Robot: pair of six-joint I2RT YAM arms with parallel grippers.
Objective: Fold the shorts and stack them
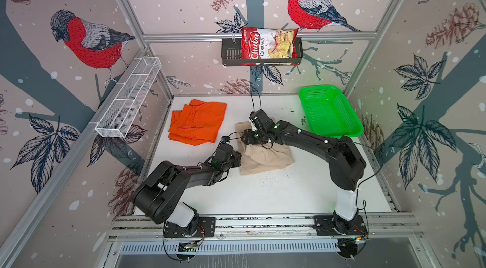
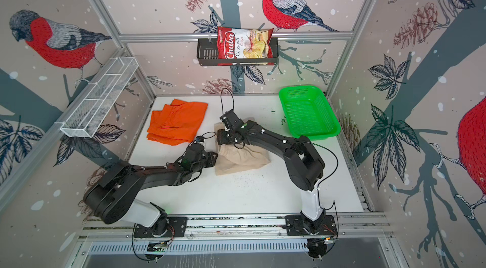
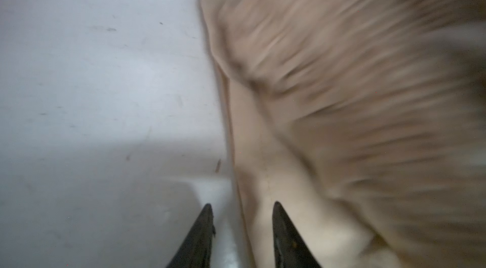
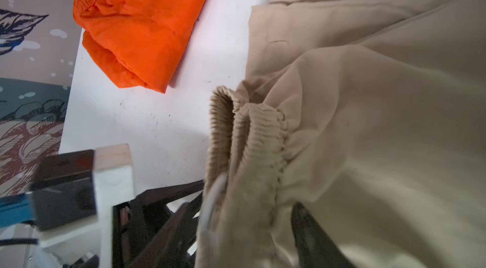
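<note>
Two claws on beige shorts (image 1: 265, 158): left claw (image 3: 242, 203) parted astride one edge, right claw (image 4: 244, 222) wide around waistband (image 4: 263, 132), presumably squaring the fold.

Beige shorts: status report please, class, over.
Left gripper open at beige shorts edge. Right gripper straddles waistband, grip unclear. Orange shorts folded, apart. Basket well aside.

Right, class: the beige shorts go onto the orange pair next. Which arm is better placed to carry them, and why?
Probably the left. The left tool straddles the beige shorts' edge, and the orange shorts lie on its side of the table. The right arm is stretched far to reach the waistband.
</note>
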